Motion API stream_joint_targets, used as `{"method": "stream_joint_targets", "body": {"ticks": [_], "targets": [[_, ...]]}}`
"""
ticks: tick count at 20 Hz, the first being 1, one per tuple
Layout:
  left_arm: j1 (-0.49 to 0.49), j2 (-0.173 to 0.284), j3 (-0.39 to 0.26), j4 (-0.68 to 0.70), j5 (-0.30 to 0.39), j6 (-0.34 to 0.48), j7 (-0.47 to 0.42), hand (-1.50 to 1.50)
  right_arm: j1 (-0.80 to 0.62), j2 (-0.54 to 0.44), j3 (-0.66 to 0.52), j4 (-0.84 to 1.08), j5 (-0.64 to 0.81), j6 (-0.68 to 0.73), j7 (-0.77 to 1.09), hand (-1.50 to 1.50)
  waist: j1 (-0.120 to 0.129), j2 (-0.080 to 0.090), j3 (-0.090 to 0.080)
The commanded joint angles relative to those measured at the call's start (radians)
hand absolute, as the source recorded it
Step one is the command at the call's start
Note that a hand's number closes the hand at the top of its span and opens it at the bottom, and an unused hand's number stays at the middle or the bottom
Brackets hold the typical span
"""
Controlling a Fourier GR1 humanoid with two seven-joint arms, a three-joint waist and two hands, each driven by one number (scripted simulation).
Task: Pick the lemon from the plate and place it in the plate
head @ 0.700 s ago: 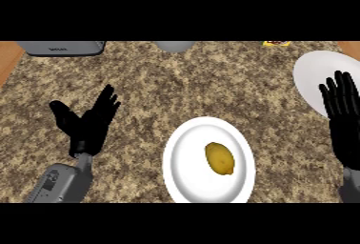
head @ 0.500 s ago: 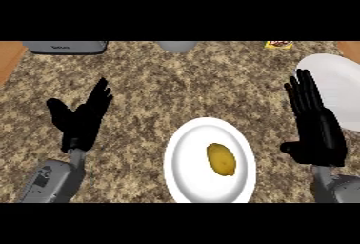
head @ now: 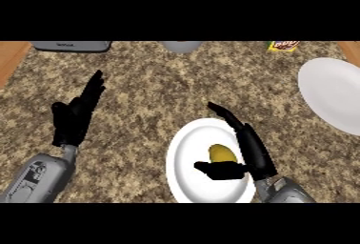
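Note:
A yellow lemon (head: 221, 153) lies on a white plate (head: 190, 147) at the counter's front centre. My right hand (head: 249, 148) is over that plate, fingers straight and pointing away from me along the lemon's right side. Its thumb reaches across in front of the lemon and hides the lemon's lower part. The hand is open and holds nothing. A second white plate (head: 330, 93), with nothing on it, lies at the right edge. My left hand (head: 76, 116) rests open at the left, fingers up, far from both plates.
A grey appliance (head: 70, 45) sits at the back left, a grey round object (head: 181, 46) at the back centre and a small yellow packet (head: 283, 45) at the back right. Wooden edges show at the far left and far right corners.
My right hand has swung left from over the empty plate to the near plate and now sits beside the lemon. The left hand has hardly moved.

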Motion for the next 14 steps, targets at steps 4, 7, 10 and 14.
{"method": "stream_joint_targets", "body": {"ticks": [4,7,10,14], "targets": [[-0.015,0.013,0.038,-0.015,-0.036,0.013,0.021,0.0,-0.007,0.133,0.23,0.069,0.363,-0.139,0.164,-1.5,-0.039,-0.001,0.008],[0.013,-0.029,0.03,0.04,-0.063,0.019,-0.04,0.0,-0.014,0.061,0.196,-0.042,0.473,-0.127,0.253,-1.5,-0.049,-0.001,0.007],[0.026,0.009,0.08,0.08,-0.035,-0.057,-0.085,0.0,-0.012,0.018,0.185,-0.201,0.556,-0.056,0.362,-1.5,-0.051,0.0,0.007],[0.001,0.004,0.065,0.033,-0.046,-0.02,-0.005,0.0,-0.142,-0.081,0.112,-0.326,0.513,0.246,0.642,-1.5,-0.056,-0.005,0.006]]}}
